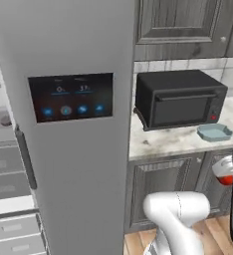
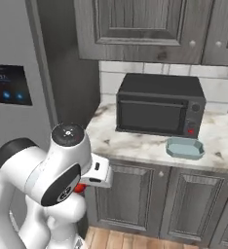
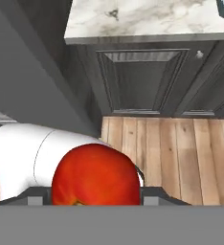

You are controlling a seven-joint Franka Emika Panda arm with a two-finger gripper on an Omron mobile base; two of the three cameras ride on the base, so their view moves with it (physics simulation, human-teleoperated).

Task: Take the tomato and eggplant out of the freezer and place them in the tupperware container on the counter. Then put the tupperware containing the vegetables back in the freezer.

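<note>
- Tomato [image 3: 95, 174] sits pinched between my gripper [image 3: 95, 198] jaws, filling the six o'clock part of the hand view; from the left base view I see it as a red patch low at three o'clock.
- Step in hand, as I judge it: carrying the tomato from the freezer [image 1: 73, 149] toward the tupperware container [image 2: 184, 148].
- That container rests on the counter [image 2: 135, 143], at about four o'clock from the microwave [image 2: 160, 104].
- Next I need to lift above the counter edge, swing over the tray, lower and release.
- Eggplant is yet to fetch, I reckon.
</note>
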